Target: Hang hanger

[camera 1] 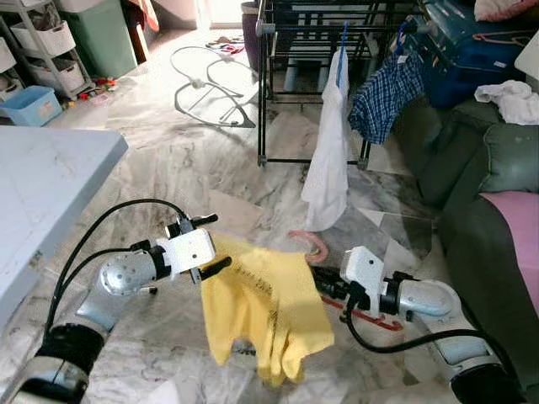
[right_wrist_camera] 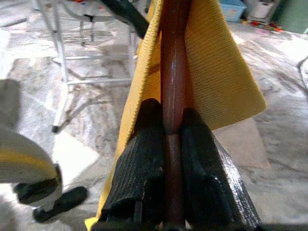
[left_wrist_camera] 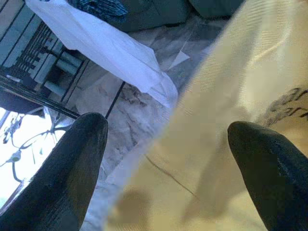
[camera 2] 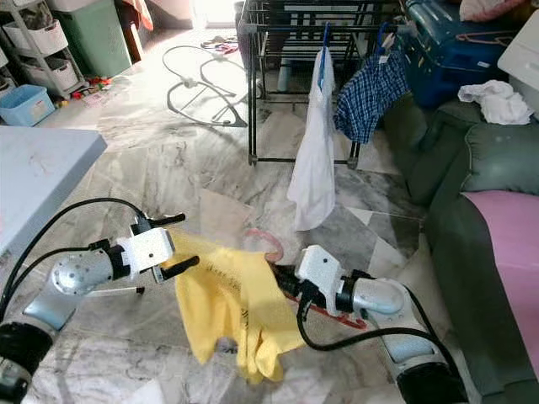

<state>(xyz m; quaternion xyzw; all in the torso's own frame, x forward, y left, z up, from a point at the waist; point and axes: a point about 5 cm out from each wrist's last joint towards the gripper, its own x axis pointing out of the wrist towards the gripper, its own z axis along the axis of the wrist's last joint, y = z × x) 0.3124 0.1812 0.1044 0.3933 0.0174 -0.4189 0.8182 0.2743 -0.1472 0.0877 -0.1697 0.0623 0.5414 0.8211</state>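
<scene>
We hold yellow shirt on red hanger low above floor. Right gripper pinching hanger bar; left gripper spread at shirt edge. Drying rack well ahead. Left, we judge: carry over, hook on rail.

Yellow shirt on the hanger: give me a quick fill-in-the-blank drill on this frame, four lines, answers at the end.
1. The right gripper is shut on the red ____.
2. The garment draped over that hanger is ____ in colour.
3. The left gripper, at the yellow shirt, has its fingers ____.
4. On the black drying rack a white garment hangs beside a blue ____ shirt.

Missing words: hanger; yellow; open; checked
</scene>
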